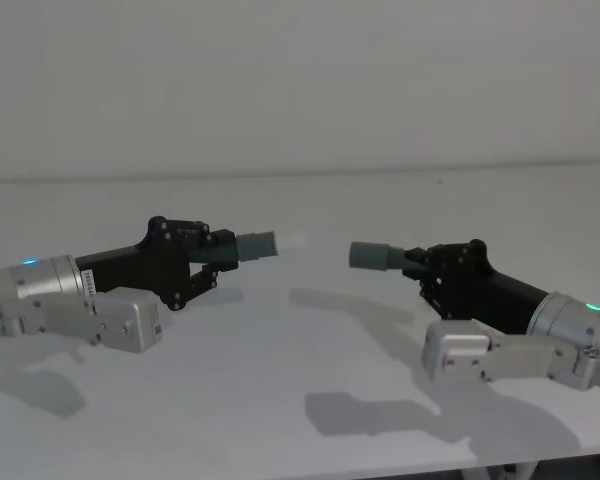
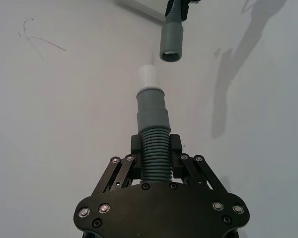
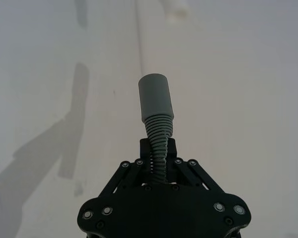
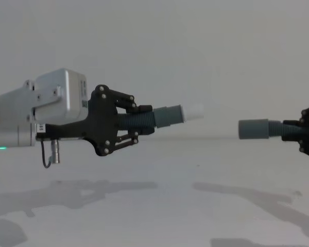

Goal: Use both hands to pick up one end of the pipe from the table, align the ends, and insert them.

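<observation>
Both pipe pieces hang above the white table (image 1: 280, 420), end facing end with a gap between them. My left gripper (image 1: 220, 252) is shut on the ribbed part of one piece (image 2: 155, 153); its grey cuff (image 4: 167, 116) and white plug tip (image 4: 192, 111) point right. My right gripper (image 1: 421, 262) is shut on the other piece (image 3: 159, 141), whose open socket cuff (image 4: 253, 129) points left. In the chest view the plug tip sits slightly higher than the socket. The left wrist view has the socket (image 2: 170, 42) just beyond the plug tip (image 2: 149, 77), offset a little to one side.
A plain wall stands behind the table's far edge (image 1: 300, 172). Arm shadows fall on the table surface (image 4: 144, 206) beneath both grippers.
</observation>
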